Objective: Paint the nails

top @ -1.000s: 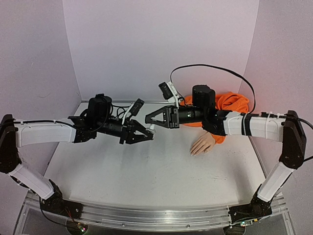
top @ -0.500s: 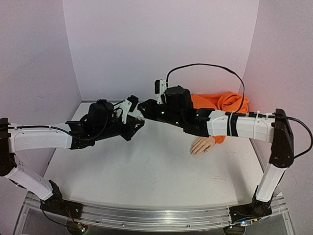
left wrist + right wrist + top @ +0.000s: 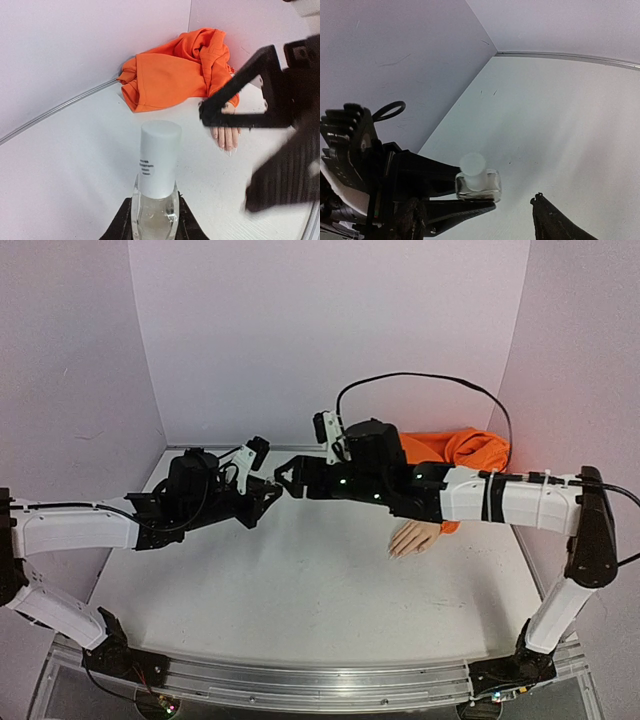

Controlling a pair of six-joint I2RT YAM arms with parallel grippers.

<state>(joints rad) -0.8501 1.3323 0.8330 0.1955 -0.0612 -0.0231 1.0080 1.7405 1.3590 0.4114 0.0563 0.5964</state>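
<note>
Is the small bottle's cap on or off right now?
On. The white cap sits on the clear bottle, which the left claw holds; the right claw is open, not gripping the cap.

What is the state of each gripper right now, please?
Left gripper: shut on the small clear bottle.
Right gripper: open, holding nothing.

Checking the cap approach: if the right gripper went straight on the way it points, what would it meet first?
Most likely the white cap of the bottle held by the left gripper. The open right gripper aims at it, though depth is unclear.
</note>
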